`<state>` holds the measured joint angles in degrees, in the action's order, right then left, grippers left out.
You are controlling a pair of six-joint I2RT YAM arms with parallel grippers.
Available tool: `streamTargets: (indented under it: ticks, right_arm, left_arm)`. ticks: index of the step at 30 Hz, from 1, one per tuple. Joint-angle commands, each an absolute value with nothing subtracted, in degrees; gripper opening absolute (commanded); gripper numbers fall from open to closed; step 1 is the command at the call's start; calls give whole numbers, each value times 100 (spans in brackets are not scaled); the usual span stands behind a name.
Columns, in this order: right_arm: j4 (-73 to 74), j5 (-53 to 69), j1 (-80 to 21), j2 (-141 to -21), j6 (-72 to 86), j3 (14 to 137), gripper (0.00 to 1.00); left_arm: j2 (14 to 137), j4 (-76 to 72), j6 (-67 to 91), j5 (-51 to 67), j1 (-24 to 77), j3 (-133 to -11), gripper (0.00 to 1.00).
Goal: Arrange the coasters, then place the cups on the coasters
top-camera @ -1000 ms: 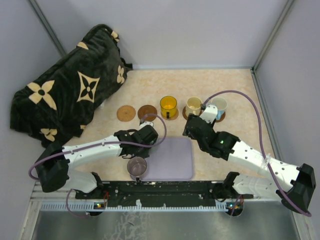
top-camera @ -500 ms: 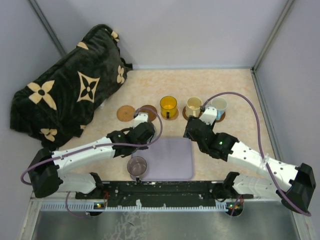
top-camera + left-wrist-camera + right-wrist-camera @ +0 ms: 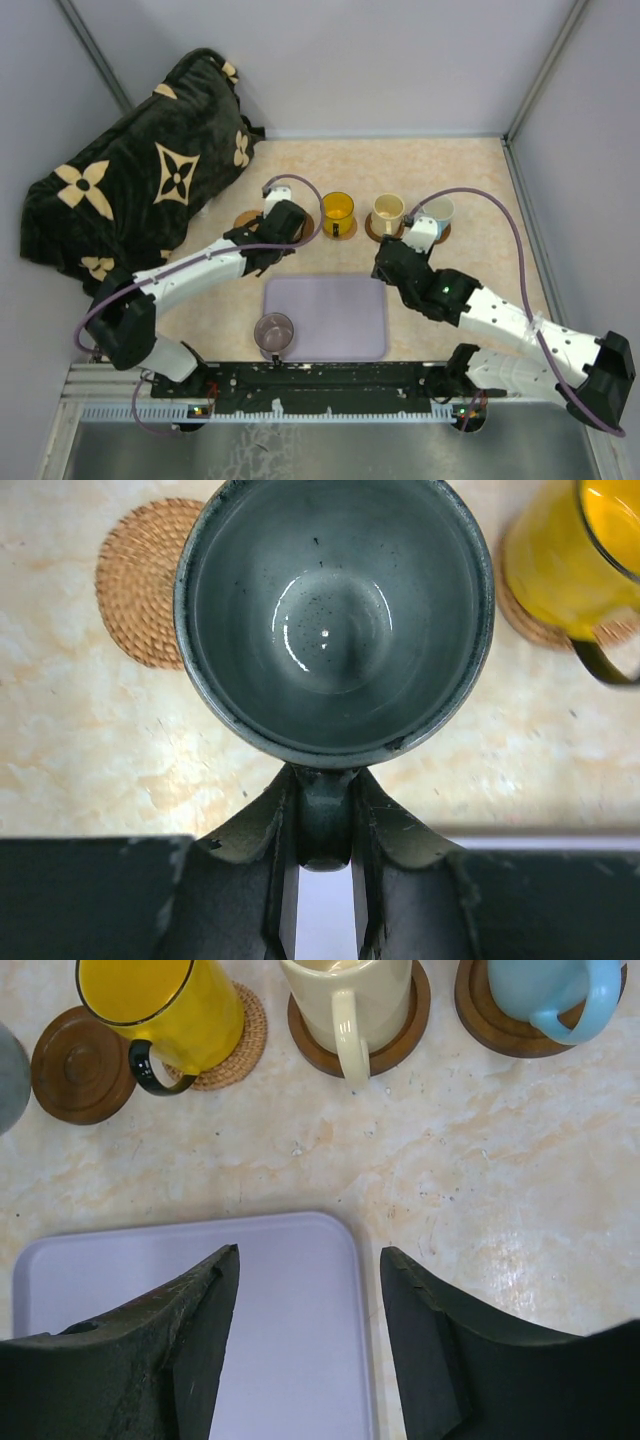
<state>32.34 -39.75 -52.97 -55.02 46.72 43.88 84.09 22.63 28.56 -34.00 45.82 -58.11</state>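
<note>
On the tabletop [image 3: 470, 180], the dark flowered blanket [image 3: 140, 190] at the far left and the lavender tray [image 3: 340, 320] at the near middle lie just as they did a second ago.

What has changed is your left arm. A second ago it was at the tray's far-left corner, and it has now reached out to the row of coasters. Your left hand [image 3: 325, 790] is clamped on the handle of the dark grey-green cup [image 3: 335, 620], which is upright with its mouth up. The cup is between the bare woven coaster [image 3: 140, 580] and the yellow cup [image 3: 165, 1000]. You cannot tell whether it has touched down. In the right wrist view it sits just left of the dark wooden coaster [image 3: 82, 1065], which is uncovered.

Your right hand [image 3: 310, 1260] has eased back a little from the cups. It hovers over the tray's far edge with its fingers apart and nothing between them.

The purple cup [image 3: 273, 330] has stayed at the tray's near-left corner. The yellow cup, the cream cup [image 3: 345, 990] and the blue cup [image 3: 550, 990] each stand on a coaster, unmoved.
</note>
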Motion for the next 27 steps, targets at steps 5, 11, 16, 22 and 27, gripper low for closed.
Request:
streamTargets:
  ticks: [5, 11, 16, 22, 27]
  right_arm:
    - [3252, -4394, -5287, -4983, 4766, 4413, 59]
    - [3269, -4447, -5291, -4925, 4762, 4427, 59]
    - [3328, -4430, -5295, -4973, 4805, 4451, 59]
    - [3302, -4421, -5292, -5013, 4811, 4469, 59]
    - [3248, -4362, -5291, -5112, 4825, 4473, 59]
  left_arm:
    - [9052, 1556, 2292, -3064, 3924, -6600, 0]
    - [9602, 1536, 2221, -2845, 3867, -7022, 0]
    - [9870, 1513, 2269, -2640, 3813, -7187, 0]
    - [10023, 1646, 2417, -2423, 3744, -7332, 0]
    - [10034, 1712, 2528, -2403, 3720, -7360, 0]
